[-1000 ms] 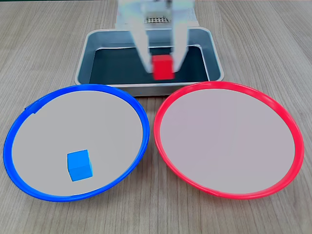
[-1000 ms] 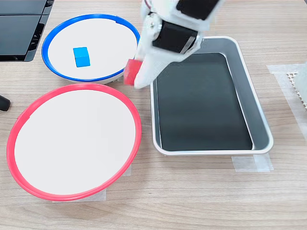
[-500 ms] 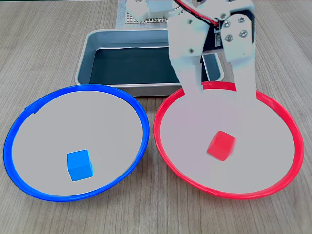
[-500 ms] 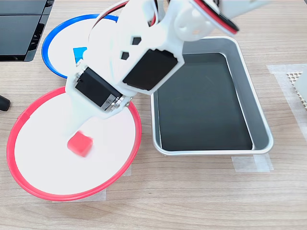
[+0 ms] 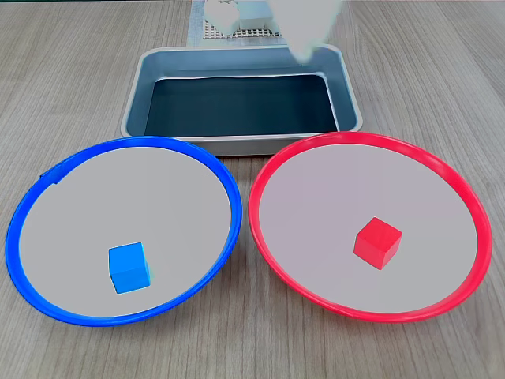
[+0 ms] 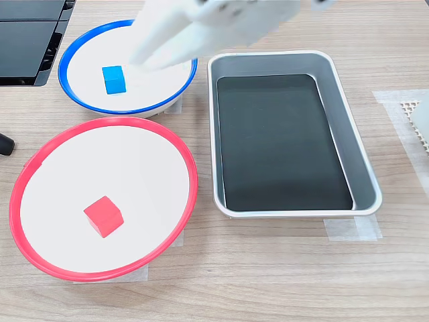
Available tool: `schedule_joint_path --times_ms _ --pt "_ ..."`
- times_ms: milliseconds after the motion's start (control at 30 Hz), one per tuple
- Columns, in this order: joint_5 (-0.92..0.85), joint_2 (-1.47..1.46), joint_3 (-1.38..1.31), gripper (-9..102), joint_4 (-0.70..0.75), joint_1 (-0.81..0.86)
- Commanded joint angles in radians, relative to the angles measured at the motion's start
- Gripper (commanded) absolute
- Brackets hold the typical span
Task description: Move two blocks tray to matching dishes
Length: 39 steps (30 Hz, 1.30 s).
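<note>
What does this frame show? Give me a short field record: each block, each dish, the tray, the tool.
red block: lying in the red-rimmed dish, free of the tool
blue block: lying in the blue-rimmed dish
tray: no blocks in it, dark bottom bare
tool: blurred, raised over the blue-rimmed dish's edge in a fixed view; holds nothing visible, open or shut cannot be told
table: pale wood grain, tape at the tray's corner
task state: both blocks sit in colour-matched dishes
</note>
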Motion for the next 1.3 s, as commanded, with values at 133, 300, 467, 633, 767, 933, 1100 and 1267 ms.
schedule_joint_path --times_ms 133,300,467,633,767,933,1100,1267 --pt "0.383 0.810 0.580 0 0.075 0.152" --pt "0.325 1.109 0.827 0 0.264 0.166" --pt "0.308 1.255 0.976 0 0.325 0.186" --pt "0.311 1.275 0.976 0 0.462 0.189" --pt "0.308 1.275 0.976 0 0.462 0.184" --pt "0.307 1.275 0.976 0 0.462 0.183" --pt "0.307 1.275 0.976 0 0.462 0.181" --pt "0.307 1.275 0.976 0 0.462 0.181"
